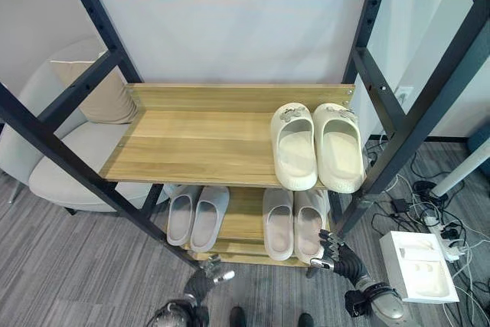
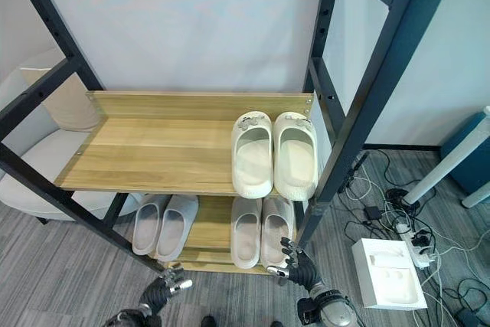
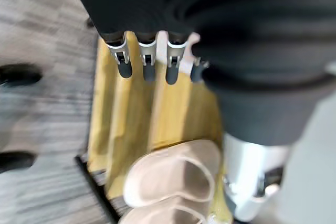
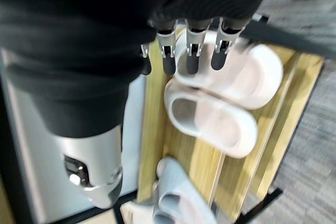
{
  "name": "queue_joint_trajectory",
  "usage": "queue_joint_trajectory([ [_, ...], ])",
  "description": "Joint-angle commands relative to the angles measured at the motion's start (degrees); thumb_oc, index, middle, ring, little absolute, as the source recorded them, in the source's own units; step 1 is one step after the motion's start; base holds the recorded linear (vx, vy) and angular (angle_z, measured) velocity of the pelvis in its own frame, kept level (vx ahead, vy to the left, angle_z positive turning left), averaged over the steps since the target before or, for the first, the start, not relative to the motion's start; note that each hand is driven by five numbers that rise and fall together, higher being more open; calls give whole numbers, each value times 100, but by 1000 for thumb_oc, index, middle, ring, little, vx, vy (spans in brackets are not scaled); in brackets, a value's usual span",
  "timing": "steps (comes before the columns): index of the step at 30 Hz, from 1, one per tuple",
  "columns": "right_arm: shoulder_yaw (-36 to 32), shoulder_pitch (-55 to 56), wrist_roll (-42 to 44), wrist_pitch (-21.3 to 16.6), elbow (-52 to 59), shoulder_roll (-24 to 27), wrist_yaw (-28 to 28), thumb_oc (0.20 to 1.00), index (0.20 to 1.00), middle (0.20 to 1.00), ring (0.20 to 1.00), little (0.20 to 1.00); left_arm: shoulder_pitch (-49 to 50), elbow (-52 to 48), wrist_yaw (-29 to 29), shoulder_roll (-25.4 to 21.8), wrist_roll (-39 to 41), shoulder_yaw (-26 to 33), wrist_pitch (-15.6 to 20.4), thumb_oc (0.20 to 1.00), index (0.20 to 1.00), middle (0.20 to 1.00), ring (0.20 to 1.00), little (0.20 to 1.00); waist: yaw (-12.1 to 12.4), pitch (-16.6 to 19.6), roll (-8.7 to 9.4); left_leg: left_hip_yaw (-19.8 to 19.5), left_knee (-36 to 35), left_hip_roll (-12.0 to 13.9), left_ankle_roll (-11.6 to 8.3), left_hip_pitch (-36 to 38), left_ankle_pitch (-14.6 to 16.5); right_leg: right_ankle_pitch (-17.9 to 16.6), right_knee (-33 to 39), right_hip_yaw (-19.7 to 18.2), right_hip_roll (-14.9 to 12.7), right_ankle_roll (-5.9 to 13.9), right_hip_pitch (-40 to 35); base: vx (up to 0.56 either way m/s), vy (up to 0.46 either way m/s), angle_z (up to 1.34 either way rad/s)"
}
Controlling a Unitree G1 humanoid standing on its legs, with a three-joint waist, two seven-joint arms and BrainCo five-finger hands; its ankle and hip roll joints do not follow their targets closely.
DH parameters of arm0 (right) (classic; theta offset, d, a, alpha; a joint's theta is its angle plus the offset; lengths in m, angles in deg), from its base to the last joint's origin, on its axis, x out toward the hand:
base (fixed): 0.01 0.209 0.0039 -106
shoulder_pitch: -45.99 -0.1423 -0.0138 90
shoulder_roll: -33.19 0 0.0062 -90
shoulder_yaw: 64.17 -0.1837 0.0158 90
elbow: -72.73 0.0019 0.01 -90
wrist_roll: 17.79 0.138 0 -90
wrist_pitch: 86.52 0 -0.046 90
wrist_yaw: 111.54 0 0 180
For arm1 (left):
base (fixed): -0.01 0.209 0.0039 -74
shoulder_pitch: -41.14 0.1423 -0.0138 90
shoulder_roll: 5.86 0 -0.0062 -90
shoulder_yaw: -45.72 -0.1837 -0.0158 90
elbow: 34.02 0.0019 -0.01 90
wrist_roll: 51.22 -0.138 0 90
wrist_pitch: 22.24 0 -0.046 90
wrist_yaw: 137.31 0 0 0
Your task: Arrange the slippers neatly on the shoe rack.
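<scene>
Left eye view: shoe rack (image 1: pixel 230 97) with black uprights and two wooden shelves. On the upper shelf (image 1: pixel 191 143), a cream pair of slippers (image 1: pixel 318 145) sits side by side at the right end, toes away from me. On the lower shelf (image 1: pixel 245 216), a grey pair (image 1: pixel 197 217) lies on the left and a pale pink pair (image 1: pixel 294 222) on the right, each pair parallel and touching.

My right hand (image 1: pixel 334 253) hangs low at the front right corner of the lower shelf, just beside the pink pair; in the right wrist view its fingers (image 4: pixel 192 59) are straight and relaxed, holding nothing, above the pink slippers. My left hand (image 1: pixel 210 271) is down by the floor before the rack's left front, fingers (image 3: pixel 146 65) likewise straight and empty.

A grey armchair (image 1: pixel 61 158) with a beige cushion (image 1: pixel 103 93) stands left of the rack; a white moulded tray (image 1: pixel 419 266) lies on the floor to the right.
</scene>
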State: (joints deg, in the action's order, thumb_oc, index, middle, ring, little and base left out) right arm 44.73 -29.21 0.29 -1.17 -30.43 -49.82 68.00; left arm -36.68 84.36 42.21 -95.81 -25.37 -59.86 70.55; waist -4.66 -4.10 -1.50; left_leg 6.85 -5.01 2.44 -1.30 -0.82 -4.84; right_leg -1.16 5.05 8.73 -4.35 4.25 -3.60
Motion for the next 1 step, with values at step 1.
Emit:
queue_joint_trajectory([
  [1, -43, -296, 29, -278, 193, -54, 76, 1000, 1000, 1000, 1000, 1000, -418, 28, 184, -133, -216, 99, 334, 1000, 1000, 1000, 1000, 1000, -7, -83, 136, -151, 1, 158, -133, 245, 522, 139, -40, 45, -235, 281, 145, 4, 1, -6],
])
